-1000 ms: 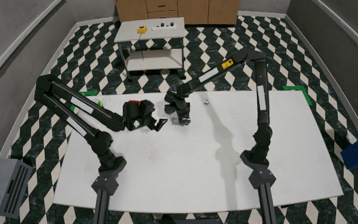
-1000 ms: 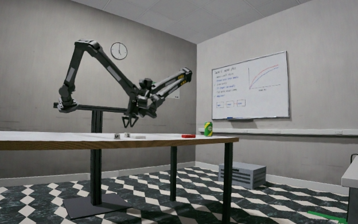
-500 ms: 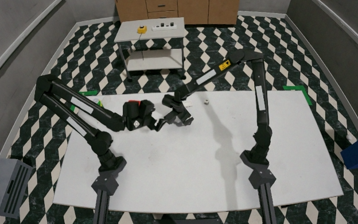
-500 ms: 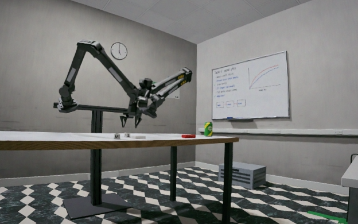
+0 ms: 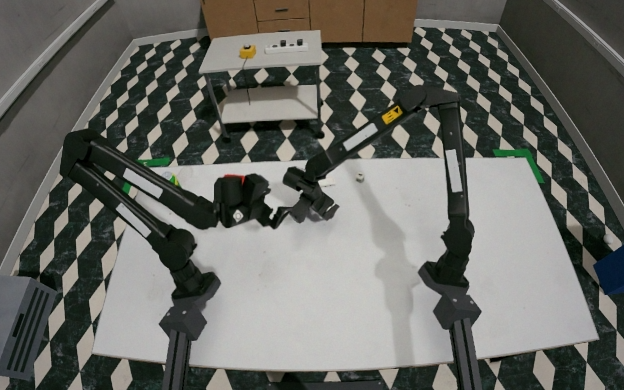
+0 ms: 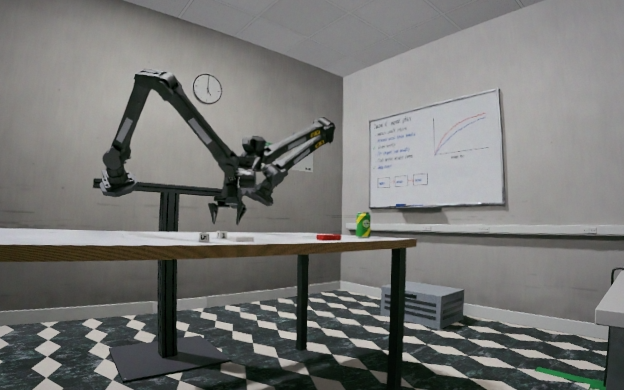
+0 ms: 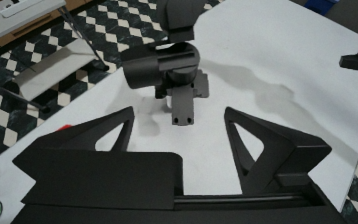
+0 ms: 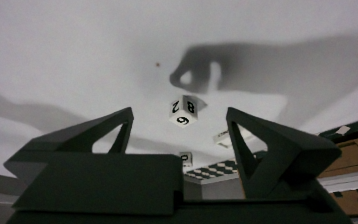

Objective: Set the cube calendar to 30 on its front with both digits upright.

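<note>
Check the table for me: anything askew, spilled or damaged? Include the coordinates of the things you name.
Nothing looks spilled or damaged. Both number cubes, one showing 2, 8 and 6 (image 8: 183, 112), the other 0 (image 8: 186, 159), sit outside the white calendar tray (image 8: 225, 139), which is simply unfinished work. The green can (image 6: 363, 225) stands upright.

Can (image 6: 363, 224) grn/ylw — block (image 6: 328, 237) red, 2 cubes (image 6: 204, 237) (image 8: 183, 112) wht w/ blk digits.
</note>
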### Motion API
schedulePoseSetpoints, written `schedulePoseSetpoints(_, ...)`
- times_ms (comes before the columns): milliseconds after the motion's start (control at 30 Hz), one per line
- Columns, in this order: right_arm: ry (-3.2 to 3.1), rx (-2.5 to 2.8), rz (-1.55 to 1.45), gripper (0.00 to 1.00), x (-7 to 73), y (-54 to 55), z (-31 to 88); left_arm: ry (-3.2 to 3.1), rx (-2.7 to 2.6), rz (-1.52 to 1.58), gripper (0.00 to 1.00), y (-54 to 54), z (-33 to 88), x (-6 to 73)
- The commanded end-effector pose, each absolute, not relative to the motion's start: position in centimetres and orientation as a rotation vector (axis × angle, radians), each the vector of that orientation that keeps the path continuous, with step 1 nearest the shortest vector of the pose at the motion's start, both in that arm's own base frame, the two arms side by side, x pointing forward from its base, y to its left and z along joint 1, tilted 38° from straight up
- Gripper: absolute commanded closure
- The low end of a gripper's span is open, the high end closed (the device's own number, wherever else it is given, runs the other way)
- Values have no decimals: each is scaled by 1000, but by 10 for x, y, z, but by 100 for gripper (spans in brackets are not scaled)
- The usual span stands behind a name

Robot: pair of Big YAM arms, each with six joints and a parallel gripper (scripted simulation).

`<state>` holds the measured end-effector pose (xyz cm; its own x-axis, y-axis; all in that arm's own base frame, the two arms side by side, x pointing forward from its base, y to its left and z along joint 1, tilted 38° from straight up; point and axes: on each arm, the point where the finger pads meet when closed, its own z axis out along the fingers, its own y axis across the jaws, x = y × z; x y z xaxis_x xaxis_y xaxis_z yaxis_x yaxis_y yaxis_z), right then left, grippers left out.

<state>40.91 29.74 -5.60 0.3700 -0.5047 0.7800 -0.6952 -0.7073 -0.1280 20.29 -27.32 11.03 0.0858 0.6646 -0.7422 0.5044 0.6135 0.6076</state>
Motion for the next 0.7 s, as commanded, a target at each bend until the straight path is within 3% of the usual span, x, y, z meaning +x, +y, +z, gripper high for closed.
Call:
schedulePoseSetpoints(0,-1043,2429,1263,0,408,307,-54,1568,1004,152,0,-275,110,203)
schedulePoseSetpoints(233,-1073,2428,1274,0,410,307,-53,1568,1004,152,0,-275,110,203)
schedulePoseSetpoints(667,-1839,2213,1294,0,426,288,-37,1568,1004,152,0,-275,110,203)
